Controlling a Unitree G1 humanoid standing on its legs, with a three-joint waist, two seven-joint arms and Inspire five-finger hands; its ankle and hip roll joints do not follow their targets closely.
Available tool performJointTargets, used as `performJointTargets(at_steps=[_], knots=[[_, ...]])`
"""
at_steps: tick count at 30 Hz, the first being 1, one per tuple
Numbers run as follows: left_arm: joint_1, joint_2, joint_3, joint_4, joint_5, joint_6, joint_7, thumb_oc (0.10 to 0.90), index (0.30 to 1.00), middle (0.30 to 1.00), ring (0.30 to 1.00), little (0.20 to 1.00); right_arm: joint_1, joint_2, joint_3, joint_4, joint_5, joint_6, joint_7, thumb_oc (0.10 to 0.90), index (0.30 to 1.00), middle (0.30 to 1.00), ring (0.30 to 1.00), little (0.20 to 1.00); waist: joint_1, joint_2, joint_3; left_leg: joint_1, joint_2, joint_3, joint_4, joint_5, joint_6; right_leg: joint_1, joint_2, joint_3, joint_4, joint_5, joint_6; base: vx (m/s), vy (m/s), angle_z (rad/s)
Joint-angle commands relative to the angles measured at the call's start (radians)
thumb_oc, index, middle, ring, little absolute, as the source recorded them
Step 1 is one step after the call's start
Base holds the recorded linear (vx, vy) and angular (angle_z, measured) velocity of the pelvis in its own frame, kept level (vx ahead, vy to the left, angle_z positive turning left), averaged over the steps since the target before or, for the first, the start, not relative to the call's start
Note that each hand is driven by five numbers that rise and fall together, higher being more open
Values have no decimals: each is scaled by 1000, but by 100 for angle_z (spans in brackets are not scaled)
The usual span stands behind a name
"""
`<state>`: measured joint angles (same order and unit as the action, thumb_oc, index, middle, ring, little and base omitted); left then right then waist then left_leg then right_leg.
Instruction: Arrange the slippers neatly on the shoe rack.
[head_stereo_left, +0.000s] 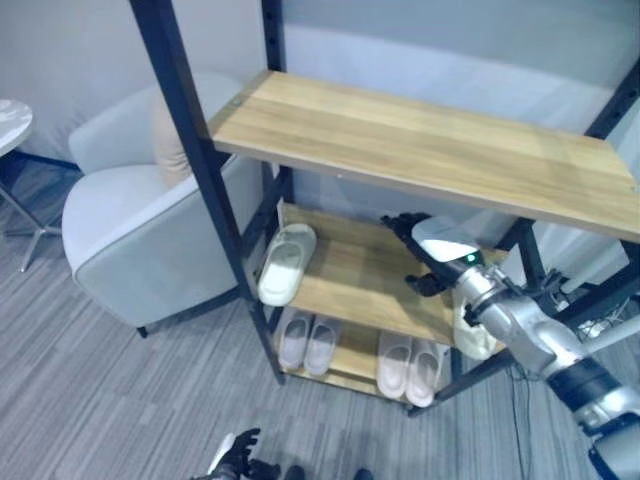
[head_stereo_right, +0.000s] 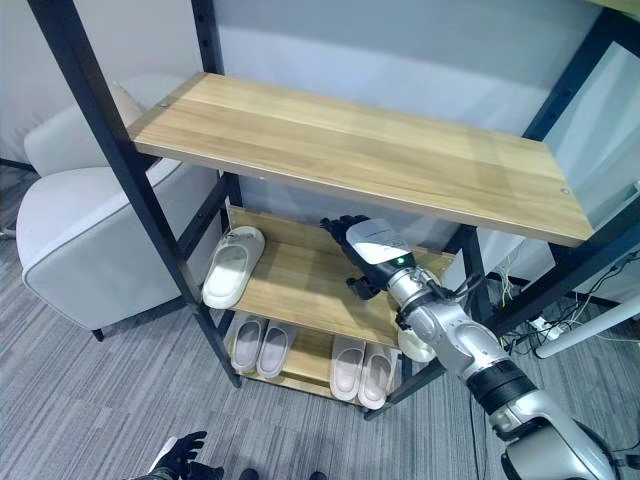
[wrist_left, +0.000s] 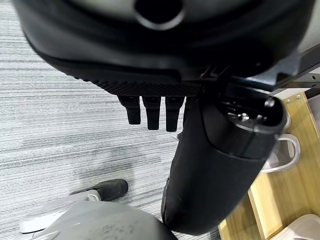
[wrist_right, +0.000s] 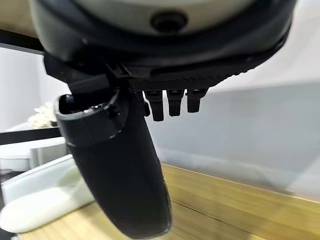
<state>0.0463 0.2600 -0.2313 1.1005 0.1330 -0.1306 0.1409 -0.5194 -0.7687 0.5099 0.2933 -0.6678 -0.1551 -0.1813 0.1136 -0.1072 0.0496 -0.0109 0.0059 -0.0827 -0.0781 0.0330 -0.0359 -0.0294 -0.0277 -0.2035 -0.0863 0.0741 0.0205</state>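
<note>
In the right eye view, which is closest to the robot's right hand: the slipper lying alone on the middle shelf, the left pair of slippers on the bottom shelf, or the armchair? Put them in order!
Measured from the right hand, which reaches in over the middle shelf:
1. Single slipper, at the left end of the middle shelf.
2. Left pair of slippers, on the bottom shelf below it.
3. Armchair, outside the rack on its left.

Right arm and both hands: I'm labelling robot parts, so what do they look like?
The right arm is silver-grey with black joint bands. The right hand is dark with a white back cover and a small green light at the wrist. The left hand is dark with some white.
</note>
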Motion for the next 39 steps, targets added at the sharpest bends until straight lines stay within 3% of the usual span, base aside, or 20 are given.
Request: performJointTargets(at_steps=[1, 6, 16, 31, 39], knots=[[-32, -21, -53, 87, 35, -9, -14, 800, 900, 900, 900, 900, -136, -88, -46, 3, -23, 22, -36, 800, 900, 900, 900, 900, 6, -3, -16, -33, 8, 25, -9, -7, -37, 42, -60, -3, 12, -51, 118, -1, 34, -1], [-30, -24, -48, 79, 33, -10, -32, 800, 900, 900, 900, 900, -83, -164, -73, -1, -46, 22, -9, 800, 900, 900, 900, 900, -14, -1, -19, -28, 2, 29, -9, -27, -34, 43, -69, -1, 10, -52, 125, 4, 12, 0], [-27, -23, -43, 72, 28, -9, -45, 800, 900, 900, 900, 900, -40, -218, -66, 28, -72, 26, 29, 800, 900, 900, 900, 900, -23, 3, -9, -25, 2, 45, -9, -35, -26, 30, -79, 15, 11, -44, 131, 12, 13, -9], [-17, -20, -68, 51, 2, -14, -48, 800, 900, 900, 900, 900, -142, -173, 49, 246, -93, 72, 28, 800, 900, 900, 900, 900, -7, 13, 26, -42, 4, 50, -9, -32, -17, 7, -78, 26, 10, -40, 132, 6, 0, -4], [-35, -16, -83, 50, -22, -20, -34, 800, 900, 900, 900, 900, -254, -107, 104, 406, -61, 104, -6, 800, 900, 900, 900, 900, 18, 7, 48, -84, -1, 39, -7, -18, -17, -25, -84, 18, 8, -30, 134, -10, 1, 1]])
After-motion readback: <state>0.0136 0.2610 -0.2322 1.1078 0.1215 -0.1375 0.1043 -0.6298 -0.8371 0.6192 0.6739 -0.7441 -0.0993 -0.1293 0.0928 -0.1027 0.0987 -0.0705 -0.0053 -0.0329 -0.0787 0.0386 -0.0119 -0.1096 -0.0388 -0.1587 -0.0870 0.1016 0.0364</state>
